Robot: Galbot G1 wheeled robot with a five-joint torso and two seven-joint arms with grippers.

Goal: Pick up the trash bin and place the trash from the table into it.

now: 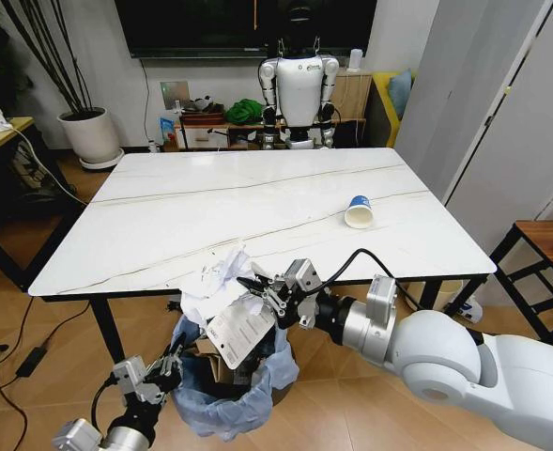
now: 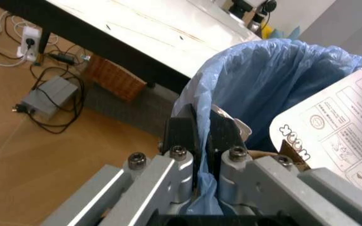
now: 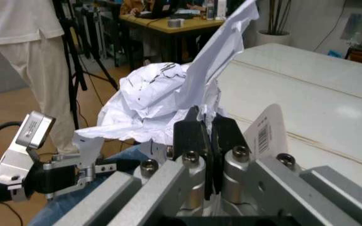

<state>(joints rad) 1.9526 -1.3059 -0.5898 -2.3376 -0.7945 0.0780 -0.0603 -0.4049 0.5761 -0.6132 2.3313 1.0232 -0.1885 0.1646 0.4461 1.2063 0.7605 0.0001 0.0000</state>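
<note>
So the left claw (image 2: 201, 141) is pinched shut on the edge of the trash bin's blue bag (image 2: 275, 84), holding it up just under the near edge of the counter (image 1: 257, 202). My guess is that's so stuff can drop straight in. The right claw (image 1: 268, 293) is clamped on a wad of crumpled white paper (image 1: 215, 282) plus a printed sheet (image 1: 238, 334), and the bin mouth sits right below it, with the sheet already dipping toward the bag. A blue-and-white paper cup (image 1: 359, 212) lies tipped over on the counter, well beyond the right claw. The head view gives the whole lineup. The left wrist view shows the bag caught between the fingers (image 2: 182, 134) and some brown cardboard (image 2: 291, 153) inside. The right wrist view shows the paper (image 3: 162, 103) bunched past its closed fingertips (image 3: 190, 134).
</note>
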